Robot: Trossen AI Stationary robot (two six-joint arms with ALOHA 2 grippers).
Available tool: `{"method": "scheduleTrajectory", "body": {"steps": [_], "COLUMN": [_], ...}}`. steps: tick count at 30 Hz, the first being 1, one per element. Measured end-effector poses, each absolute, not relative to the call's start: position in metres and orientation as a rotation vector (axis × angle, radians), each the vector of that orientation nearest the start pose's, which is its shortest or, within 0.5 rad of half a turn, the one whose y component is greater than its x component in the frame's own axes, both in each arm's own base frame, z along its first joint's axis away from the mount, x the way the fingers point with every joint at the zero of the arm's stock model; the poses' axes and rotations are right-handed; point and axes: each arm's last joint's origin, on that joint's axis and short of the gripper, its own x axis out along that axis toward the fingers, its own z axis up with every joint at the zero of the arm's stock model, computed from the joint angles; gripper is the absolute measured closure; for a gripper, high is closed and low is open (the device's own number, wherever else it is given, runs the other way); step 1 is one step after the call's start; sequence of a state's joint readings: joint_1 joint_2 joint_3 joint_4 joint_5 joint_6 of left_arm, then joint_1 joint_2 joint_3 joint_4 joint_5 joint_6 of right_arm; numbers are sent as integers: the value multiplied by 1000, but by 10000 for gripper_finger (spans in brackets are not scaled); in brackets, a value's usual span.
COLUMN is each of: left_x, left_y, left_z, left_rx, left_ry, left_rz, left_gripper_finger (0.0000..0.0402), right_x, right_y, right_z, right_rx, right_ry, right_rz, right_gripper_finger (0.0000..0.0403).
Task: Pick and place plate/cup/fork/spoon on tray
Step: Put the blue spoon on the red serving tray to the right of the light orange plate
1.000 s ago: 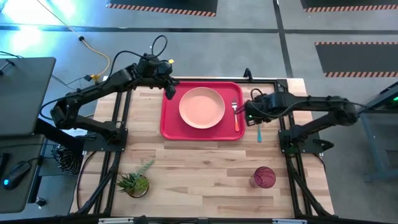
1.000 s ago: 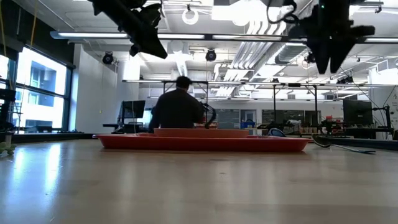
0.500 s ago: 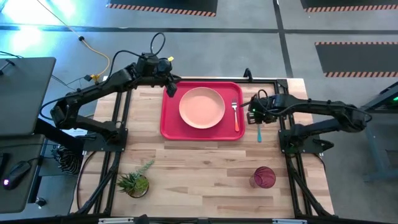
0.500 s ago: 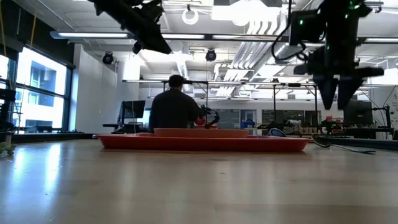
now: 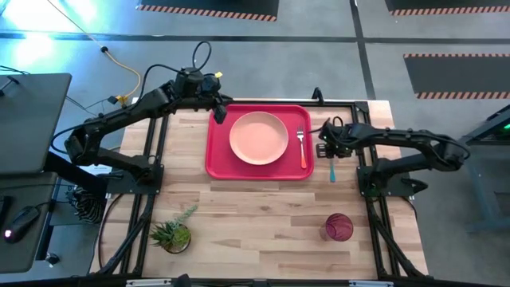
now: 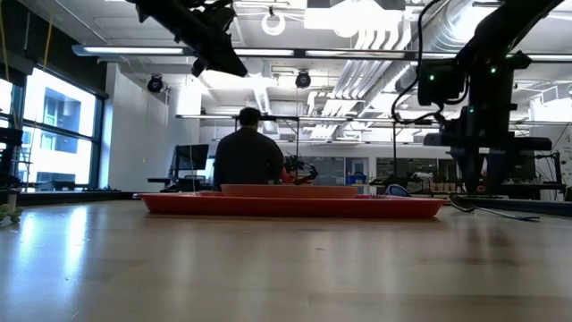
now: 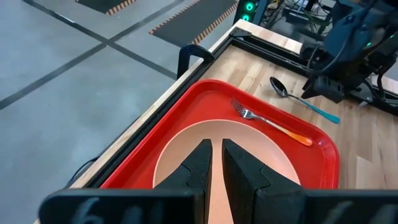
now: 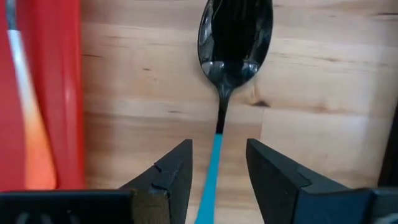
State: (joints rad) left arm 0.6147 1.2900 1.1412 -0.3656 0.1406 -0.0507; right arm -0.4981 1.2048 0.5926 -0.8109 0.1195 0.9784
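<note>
The right claw [image 8: 216,168], fingers apart, straddles the spoon [image 8: 227,68] on the surface beside the tray [image 5: 215,151].

The red tray [image 5: 215,151] holds the pink plate [image 5: 258,137] and, beside it, the orange-handled fork [image 5: 302,147]. The blue-handled spoon [image 8: 227,74] lies flat on the worktop just beside the tray. The dark-red cup [image 5: 339,227] stands upright, well apart from the tray.
</note>
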Motion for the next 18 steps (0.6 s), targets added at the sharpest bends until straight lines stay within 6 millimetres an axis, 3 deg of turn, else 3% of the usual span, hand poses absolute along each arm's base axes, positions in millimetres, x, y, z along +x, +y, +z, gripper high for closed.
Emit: {"method": "scheduleTrajectory", "body": {"steps": [10, 18], "left_x": [233, 233], "left_y": [160, 160], "left_z": [334, 334], "left_rx": [-231, -231], "left_ry": [452, 452], "left_rz": [483, 483], "left_gripper_finger": [373, 373], "right_x": [159, 163], "right_y": [-100, -102], "right_z": [136, 133], "right_rx": [1036, 1054], "right_ry": [1204, 1199], "right_rz": [-1187, -1180], "right_gripper_finger": [268, 355]}}
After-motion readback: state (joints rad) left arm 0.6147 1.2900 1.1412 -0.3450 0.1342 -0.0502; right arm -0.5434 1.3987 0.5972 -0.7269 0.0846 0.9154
